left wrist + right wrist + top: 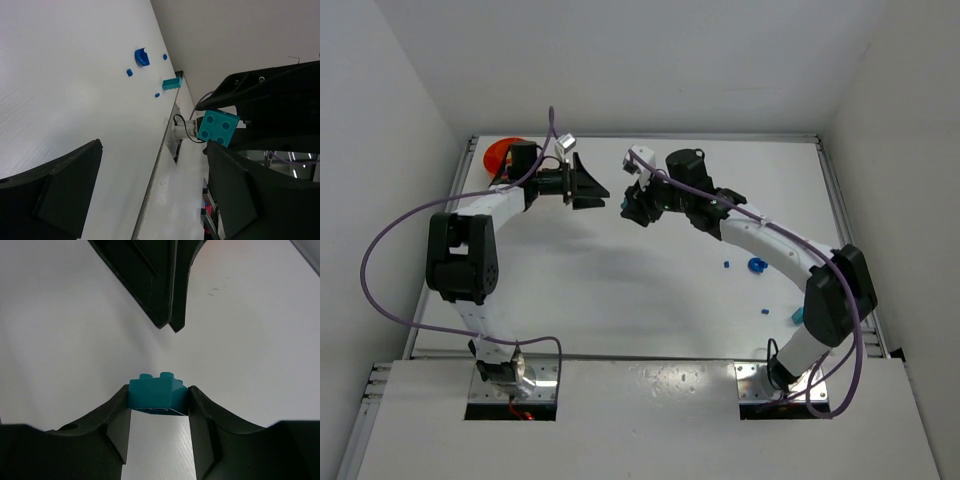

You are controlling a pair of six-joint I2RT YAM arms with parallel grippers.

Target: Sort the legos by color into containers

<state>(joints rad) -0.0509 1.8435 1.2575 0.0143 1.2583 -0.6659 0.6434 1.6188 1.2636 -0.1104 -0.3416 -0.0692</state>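
Observation:
My right gripper [157, 402] is shut on a teal lego [157, 394], studs up, held off the table. In the left wrist view the same teal lego [218, 127] hangs just past the tip of my left gripper's right finger [240, 195]. My left gripper [150, 195] is open with nothing between its fingers. From above, the left gripper [592, 190] and right gripper [628, 207] face each other tip to tip at the table's far middle. An orange bowl [501, 153], one of the containers, sits at the far left corner, half hidden behind the left arm.
Loose legos lie at the right side of the table: a blue curved piece [756, 265], a tiny blue bit [727, 265], another blue bit [763, 311] and a teal brick [797, 316] by the right arm. White walls close in the table.

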